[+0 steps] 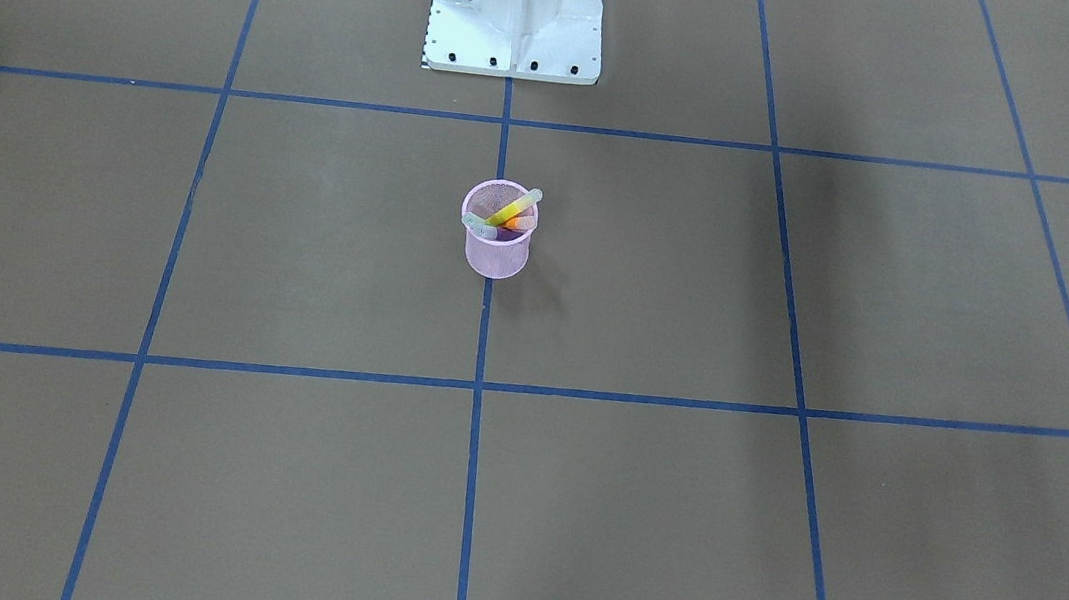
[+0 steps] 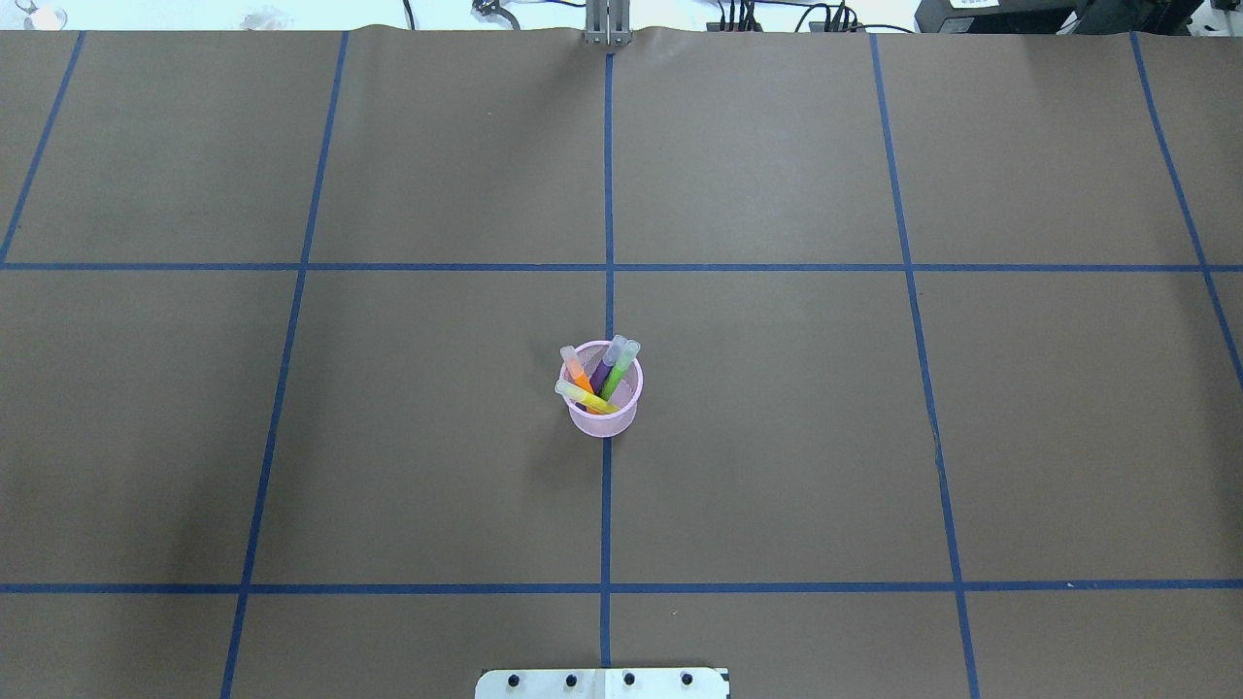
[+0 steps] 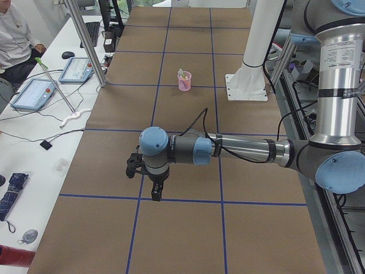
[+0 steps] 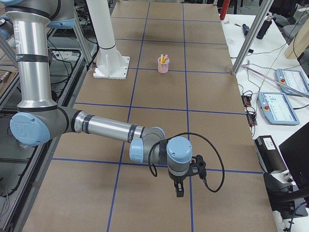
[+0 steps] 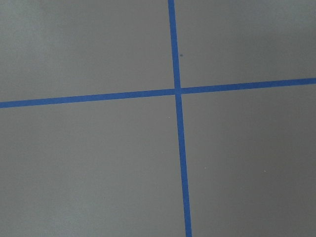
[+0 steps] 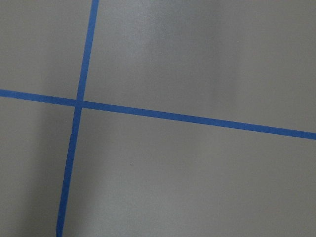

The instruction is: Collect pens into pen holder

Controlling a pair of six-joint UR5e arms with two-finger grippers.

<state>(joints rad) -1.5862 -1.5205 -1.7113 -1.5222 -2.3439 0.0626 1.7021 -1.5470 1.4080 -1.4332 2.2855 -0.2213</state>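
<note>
In the front-facing view the desk [image 1: 770, 528] is covered in brown paper ruled into squares by blue tape [image 1: 469, 494], and the white pedestal base [image 1: 518, 6] stands at its far edge. The pink mesh pen holder [image 1: 496, 253] stands upright on the centre line, before the base and apart from it. From overhead, all four pens are inside it, caps up and fanned outward. The orange pen [image 2: 577, 371] leans toward the far left and the purple pen [image 2: 608, 363] and green pen [image 2: 620, 367] toward the far right. The yellow pen [image 2: 583, 396] lies the most tilted, its long axis across the rim with the cap to the robot's left. In the left side view a person [image 3: 14, 40] sits at a white side bench with two control tablets [image 3: 34, 94]. The left hand [image 3: 156, 196] hangs over a tape line, well apart from the holder. In the right side view the right hand [image 4: 179, 191] hangs likewise, far from the cup. Whether either hand is wide or narrow cannot be told. Both wrist views show only brown paper and a tape crossing.
</note>
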